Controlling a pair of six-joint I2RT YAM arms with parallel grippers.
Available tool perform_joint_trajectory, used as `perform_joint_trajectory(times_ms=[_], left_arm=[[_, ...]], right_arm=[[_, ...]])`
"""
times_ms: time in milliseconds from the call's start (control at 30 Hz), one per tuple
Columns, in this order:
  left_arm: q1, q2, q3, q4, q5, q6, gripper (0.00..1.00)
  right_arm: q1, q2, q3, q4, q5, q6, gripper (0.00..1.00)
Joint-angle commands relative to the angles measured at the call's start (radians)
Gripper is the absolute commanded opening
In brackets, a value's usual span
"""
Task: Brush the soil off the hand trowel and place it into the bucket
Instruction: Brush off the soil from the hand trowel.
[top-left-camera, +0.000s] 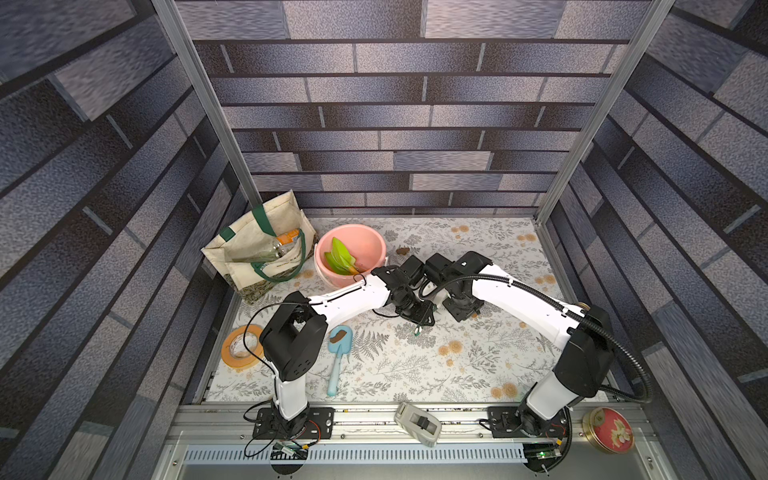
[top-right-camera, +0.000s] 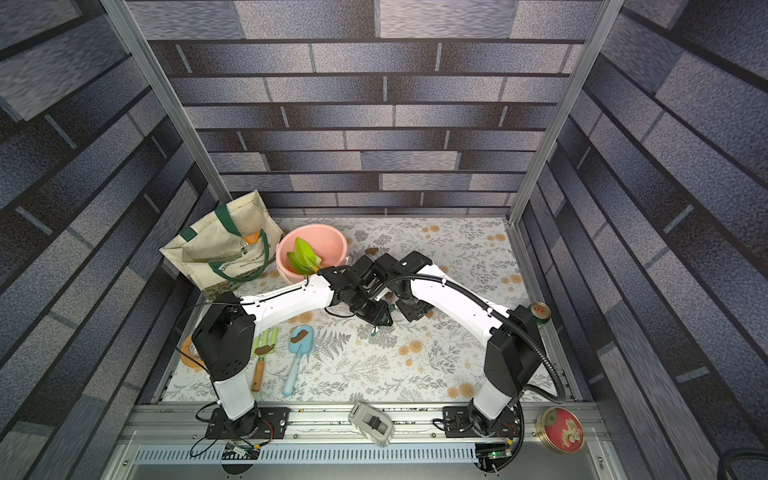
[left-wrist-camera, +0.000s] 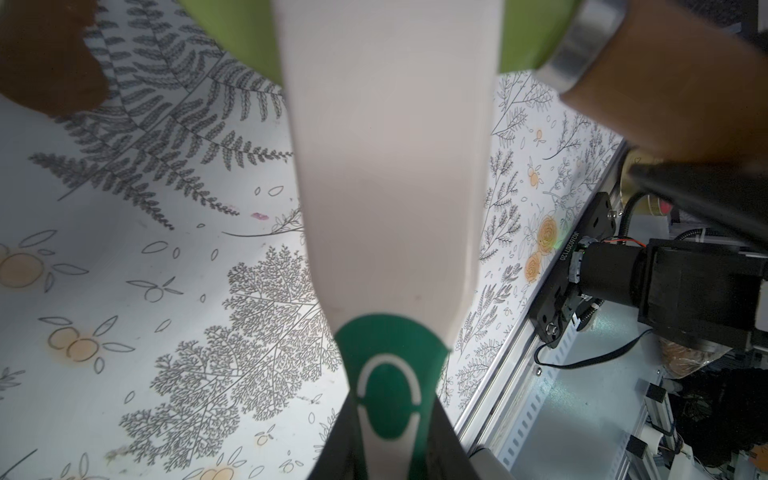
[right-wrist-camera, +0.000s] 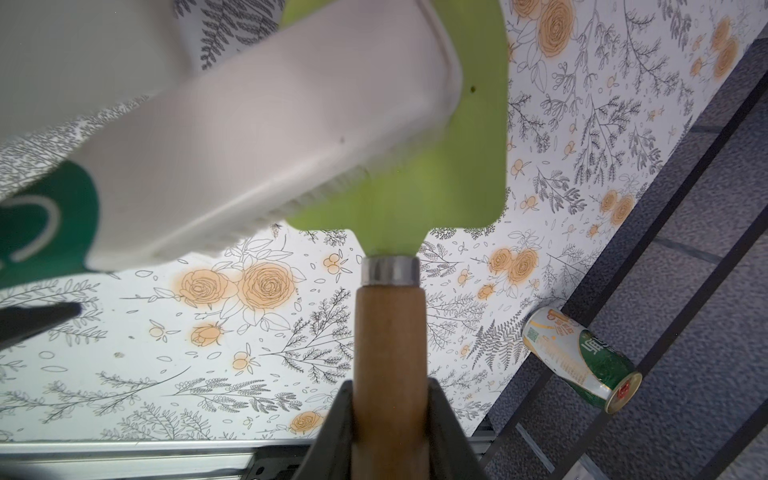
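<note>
Over the middle of the flower-printed surface (top-left-camera: 457, 374), the right tool (right-wrist-camera: 390, 432) is clamped on the wooden handle of a green-bladed hand trowel (right-wrist-camera: 390, 316). The left tool (left-wrist-camera: 392, 440) grips the green end of a white brush (left-wrist-camera: 390, 166), whose bristle side lies across the blade in the right wrist view. Both top views show the two arms meeting just right of the salmon-pink bucket (top-left-camera: 372, 249), which stands toward the far-left corner. Two green trowels (top-left-camera: 340, 255) lean inside it, and a cream tote bag (top-left-camera: 257, 249) with green straps stands beside it. A dark-brown soil blob (top-left-camera: 402, 250) lies on the surface near the far edge, just beyond the arms. Toward the front-left corner lies a blue trowel (top-left-camera: 337, 361) with a soil patch (top-left-camera: 338, 336) on its blade. In a top view, a green hand rake (top-right-camera: 264, 353) with a wooden handle lies next to it. An orange tape roll (top-left-camera: 241, 351) sits by the left edge, a drinks can (right-wrist-camera: 582, 361) at the right edge, and a round red tin (top-left-camera: 609, 430) on the front rail.
</note>
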Motion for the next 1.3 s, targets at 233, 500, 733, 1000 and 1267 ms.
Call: perform_joint_trajectory(times_ms=[233, 500, 733, 1000, 1267], left_arm=[[-0.022, 0.157, 0.179, -0.115, 0.022, 0.082, 0.00], [0.033, 0.202, 0.214, -0.087, -0.018, 0.029, 0.00], [0.081, 0.269, 0.308, -0.102, -0.083, 0.033, 0.00], [0.121, 0.165, 0.229, -0.013, -0.206, 0.012, 0.00], [0.119, -0.026, 0.081, 0.214, -0.265, -0.054, 0.00]], right_arm=[[0.008, -0.074, -0.003, 0.056, -0.009, -0.013, 0.00], [0.010, -0.114, -0.040, 0.055, 0.018, -0.016, 0.00], [0.010, -0.148, -0.043, 0.053, 0.047, 0.015, 0.00], [-0.015, -0.149, -0.038, 0.059, 0.032, 0.138, 0.00], [-0.291, -0.246, -0.035, 0.216, -0.445, 0.259, 0.00]])
